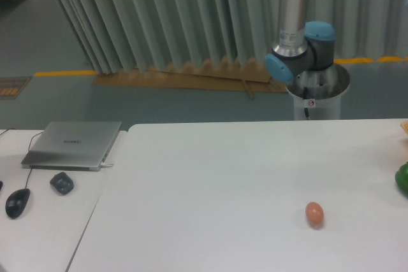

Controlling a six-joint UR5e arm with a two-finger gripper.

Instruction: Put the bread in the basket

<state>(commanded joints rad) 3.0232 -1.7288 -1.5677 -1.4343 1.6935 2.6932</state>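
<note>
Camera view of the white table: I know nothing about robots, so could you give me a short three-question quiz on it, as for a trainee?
1. True or false: the small round brownish-orange egg lies on the white table.
2. What lies in front of the closed silver laptop? A) a black computer mouse B) a red cup C) a banana
3. Does the two-finger gripper show in the picture?

Key: 1 true; 2 A; 3 no, it is out of frame.
</note>
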